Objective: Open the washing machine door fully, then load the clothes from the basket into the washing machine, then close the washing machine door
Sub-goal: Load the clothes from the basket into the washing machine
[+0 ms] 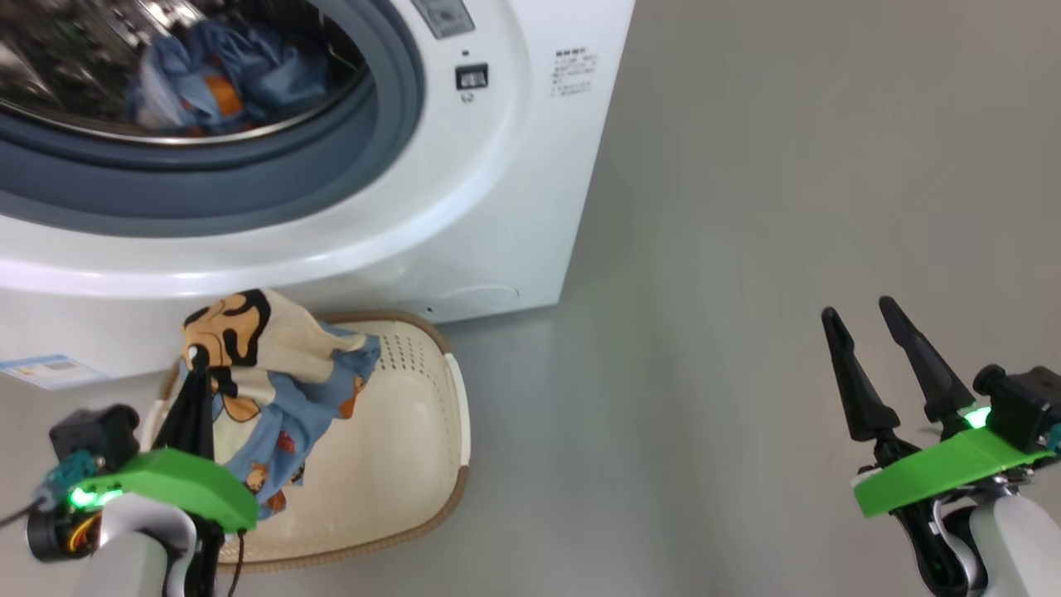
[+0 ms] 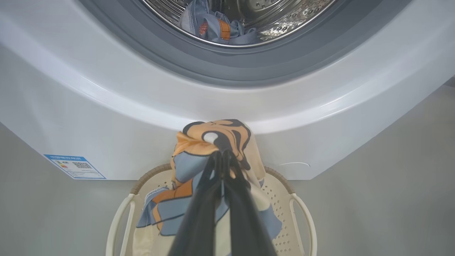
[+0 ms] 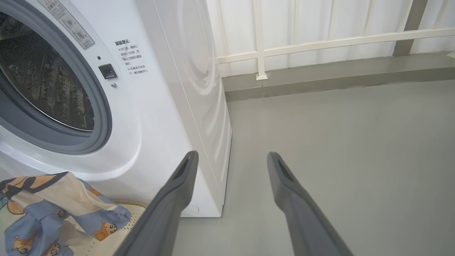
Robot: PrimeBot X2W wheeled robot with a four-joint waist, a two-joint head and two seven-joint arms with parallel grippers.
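The white washing machine (image 1: pixel 464 207) stands at the upper left with its drum mouth uncovered; the door is out of view. A light blue garment (image 1: pixel 224 75) lies inside the drum (image 2: pixel 217 26). My left gripper (image 1: pixel 199 361) is shut on a cream and blue garment (image 1: pixel 273 390) printed with orange figures, lifted above the cream basket (image 1: pixel 398 464) in front of the machine. In the left wrist view the shut fingers (image 2: pixel 222 153) pinch the garment (image 2: pixel 209 142) at its top, below the machine's front. My right gripper (image 1: pixel 858 311) stands open over the floor at the right, holding nothing (image 3: pixel 231 160).
Grey floor (image 1: pixel 787 207) stretches to the right of the machine. A white railing (image 3: pixel 320 39) and a low kerb run along the far side in the right wrist view. A blue label sticker (image 2: pixel 74 166) sits low on the machine's front.
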